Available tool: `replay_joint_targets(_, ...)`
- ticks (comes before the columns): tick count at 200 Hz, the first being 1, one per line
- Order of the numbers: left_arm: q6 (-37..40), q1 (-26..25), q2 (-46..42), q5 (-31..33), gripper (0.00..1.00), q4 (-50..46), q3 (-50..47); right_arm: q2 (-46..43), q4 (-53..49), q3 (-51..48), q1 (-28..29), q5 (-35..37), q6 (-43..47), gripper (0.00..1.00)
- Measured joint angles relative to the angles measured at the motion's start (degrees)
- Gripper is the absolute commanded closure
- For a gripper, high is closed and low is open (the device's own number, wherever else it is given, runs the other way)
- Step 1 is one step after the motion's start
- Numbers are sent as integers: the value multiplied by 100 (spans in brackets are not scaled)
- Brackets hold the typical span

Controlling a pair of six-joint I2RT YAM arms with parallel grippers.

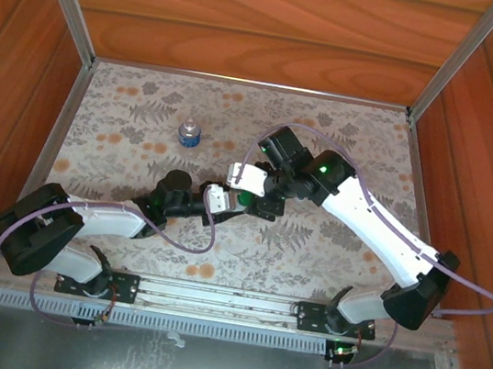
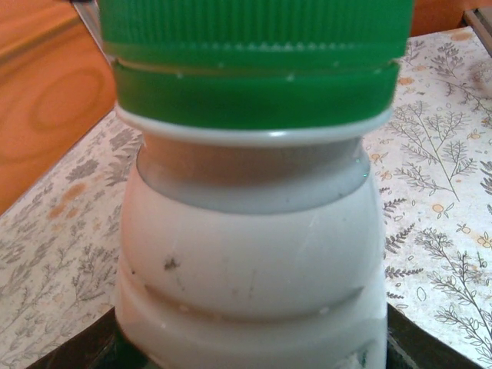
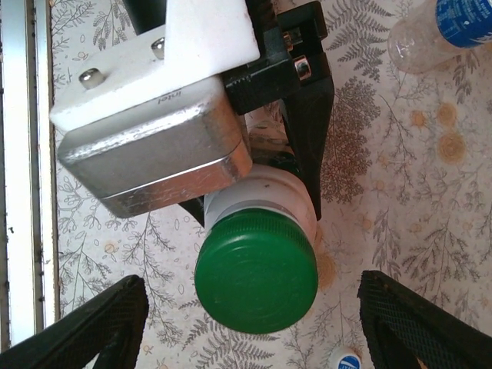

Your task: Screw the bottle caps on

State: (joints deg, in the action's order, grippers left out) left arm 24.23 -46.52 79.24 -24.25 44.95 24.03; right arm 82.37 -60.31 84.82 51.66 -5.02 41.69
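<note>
My left gripper (image 1: 219, 198) is shut on the white bottle (image 2: 254, 254), low on its body, and holds it tilted toward the right arm. The dark green cap (image 3: 256, 270) sits on the bottle's neck above a green ring (image 2: 257, 96). My right gripper (image 3: 251, 283) faces the cap's top. Its black fingers (image 3: 92, 330) stand open, one on each side of the cap, and do not touch it. The short clear bottle (image 1: 189, 132) with a blue label stands upright at the back left, without a cap. The small blue cap (image 3: 344, 360) lies on the mat below the right gripper.
A floral mat (image 1: 344, 153) covers the table, with wooden walls on three sides and a metal rail (image 1: 211, 298) along the near edge. Both arms meet at the middle of the mat. The left wrist camera housing (image 3: 154, 115) hangs just above the white bottle.
</note>
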Motion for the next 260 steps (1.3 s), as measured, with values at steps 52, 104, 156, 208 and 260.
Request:
replay_joint_targets(52, 4, 0, -11, -13, 48, 0, 0, 133, 138, 0, 0, -151, -85, 51)
replay_joint_targets(104, -4, 0, -72, -9, 48, -35, -7, 133, 238, -85, 0, -175, -151, 54)
replay_joint_targets(156, -46, 0, -72, -7, 48, -50, -11, 133, 264, -98, 0, -177, -302, 64)
replay_joint_targets(208, -103, 0, -72, -4, 48, -59, -26, 87, 404, -188, 4, -98, -1263, 70)
replay_joint_targets(260, -203, 0, -72, -13, 48, -133, -44, -81, 695, -483, 9, -79, -2780, 73)
